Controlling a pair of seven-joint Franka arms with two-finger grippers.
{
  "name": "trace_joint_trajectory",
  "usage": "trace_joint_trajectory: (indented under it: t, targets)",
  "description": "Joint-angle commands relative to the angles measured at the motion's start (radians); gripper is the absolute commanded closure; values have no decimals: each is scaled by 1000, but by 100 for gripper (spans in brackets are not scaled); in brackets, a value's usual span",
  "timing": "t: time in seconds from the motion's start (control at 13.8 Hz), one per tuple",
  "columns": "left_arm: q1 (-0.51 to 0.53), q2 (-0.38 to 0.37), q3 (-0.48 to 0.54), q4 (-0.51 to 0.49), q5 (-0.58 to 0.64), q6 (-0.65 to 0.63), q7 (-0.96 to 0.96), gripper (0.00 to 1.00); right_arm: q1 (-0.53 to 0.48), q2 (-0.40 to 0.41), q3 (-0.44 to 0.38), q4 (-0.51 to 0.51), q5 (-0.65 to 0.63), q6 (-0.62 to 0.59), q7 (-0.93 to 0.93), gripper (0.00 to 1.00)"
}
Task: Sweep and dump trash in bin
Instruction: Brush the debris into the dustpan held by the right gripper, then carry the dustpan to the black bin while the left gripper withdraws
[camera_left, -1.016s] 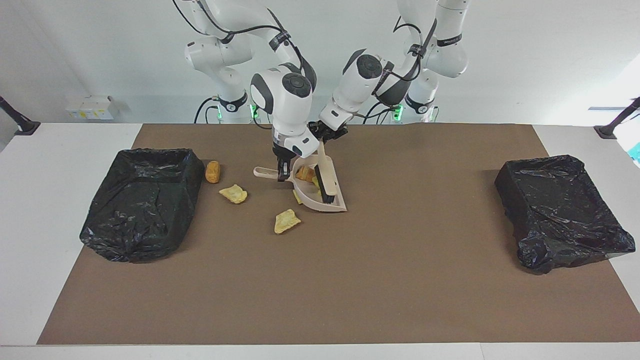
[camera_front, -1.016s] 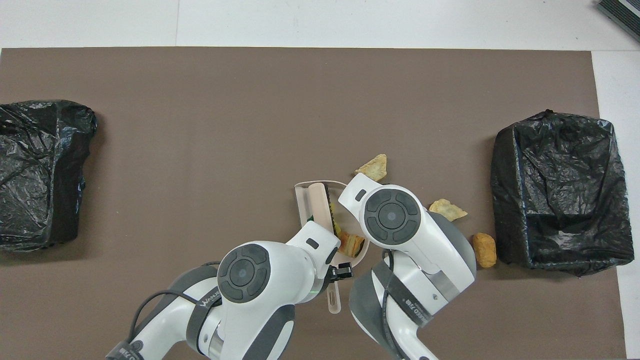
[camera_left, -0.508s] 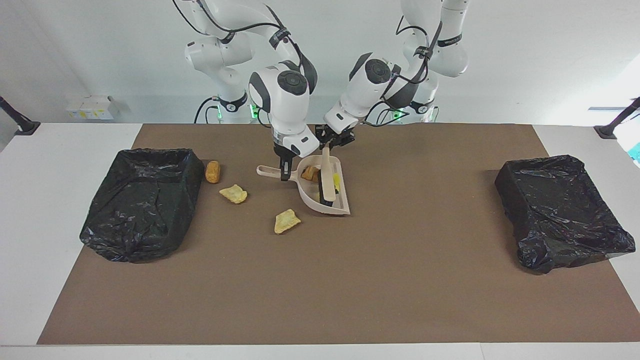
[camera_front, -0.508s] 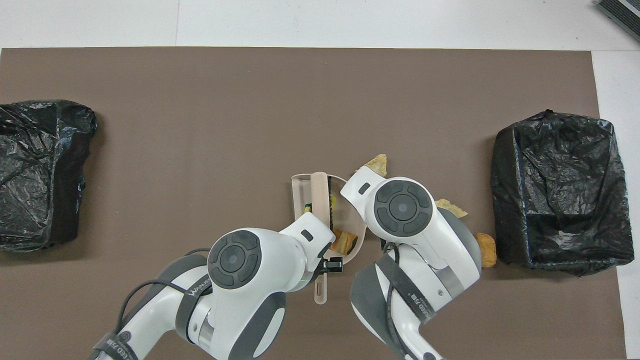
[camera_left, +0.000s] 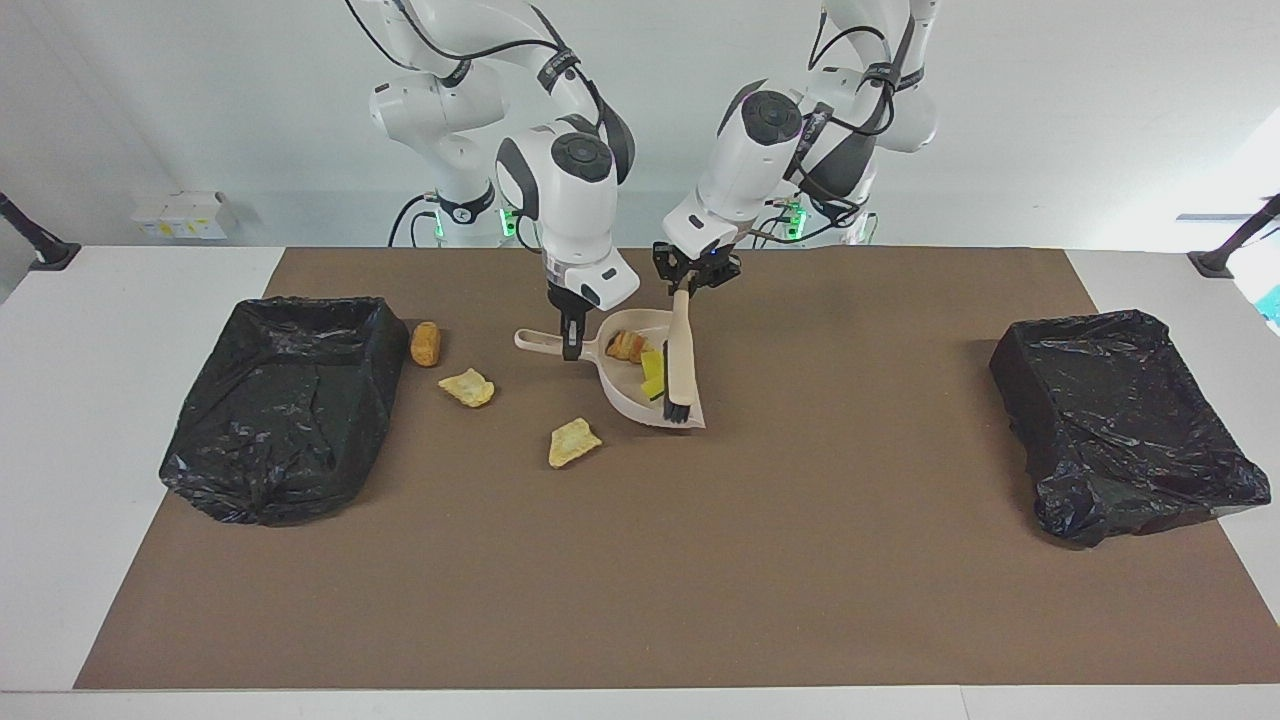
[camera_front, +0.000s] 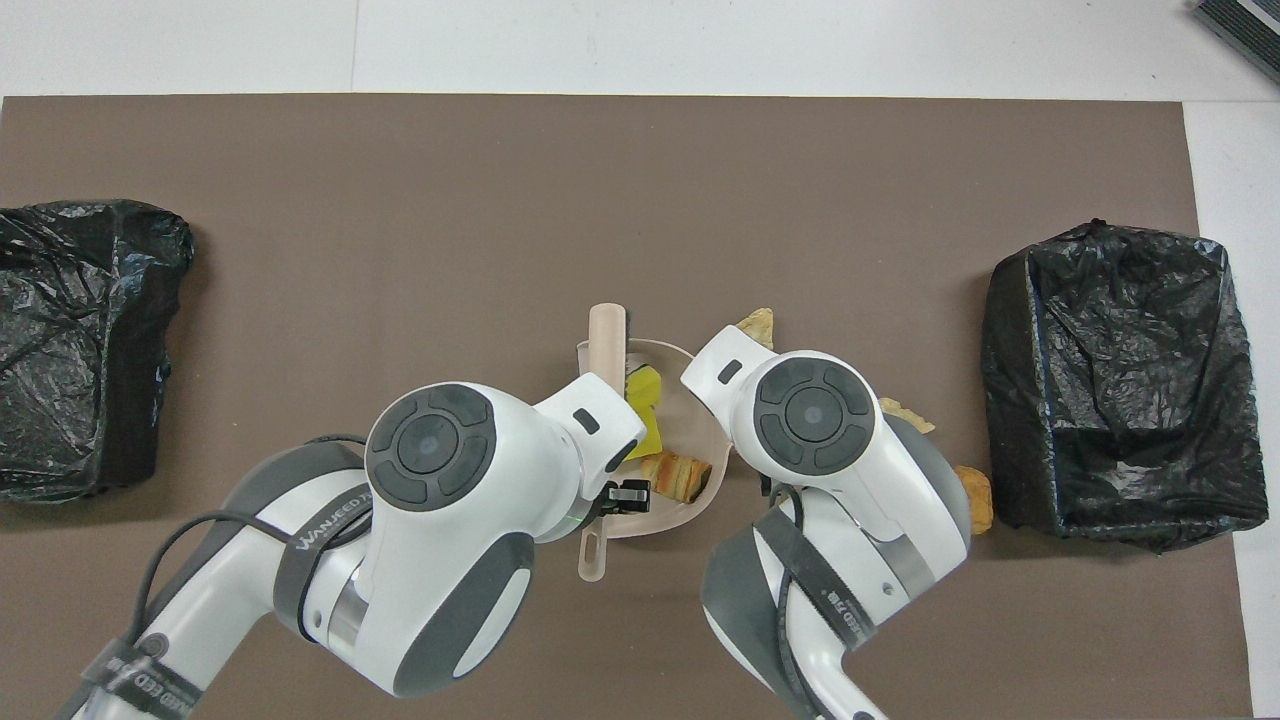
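My right gripper (camera_left: 571, 342) is shut on the handle of the beige dustpan (camera_left: 640, 400), whose rim also shows in the overhead view (camera_front: 705, 455). My left gripper (camera_left: 686, 281) is shut on the beige brush (camera_left: 681, 350), whose black bristles stand at the pan's mouth. The brush also shows in the overhead view (camera_front: 606, 335). An orange-striped pastry piece (camera_left: 628, 346) and yellow foam (camera_left: 653, 372) lie in the pan. On the mat lie a brown oval lump (camera_left: 425, 343) and two tan bits (camera_left: 467, 387) (camera_left: 574, 441), all toward the right arm's end of the table.
A black bag-lined bin (camera_left: 285, 405) stands at the right arm's end of the table, beside the brown lump. A second black bin (camera_left: 1120, 420) stands at the left arm's end. The brown mat (camera_left: 800, 560) covers the table between them.
The brush has swung across the pan toward the left arm's end. A yellow piece beside the pan is now inside it. The pan has shifted slightly the same way.
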Motion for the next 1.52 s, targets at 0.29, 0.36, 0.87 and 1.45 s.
trace_joint_trajectory:
  t: [0.29, 0.36, 0.87, 1.45]
  targets:
    - [46, -16, -7, 94, 68, -163, 11, 100, -36, -26, 1, 44, 19, -58, -11, 100]
    - [51, -22, -7, 91, 71, -180, 11, 100, -46, -26, 3, 46, 20, -61, -22, 100]
    - [123, -93, -7, -15, 112, -283, 11, 100, -154, -26, 1, 149, 106, -166, -201, 100]
    - [83, -327, -20, -370, 112, -186, -43, 100, -487, -47, -8, 232, 140, -302, -606, 100]
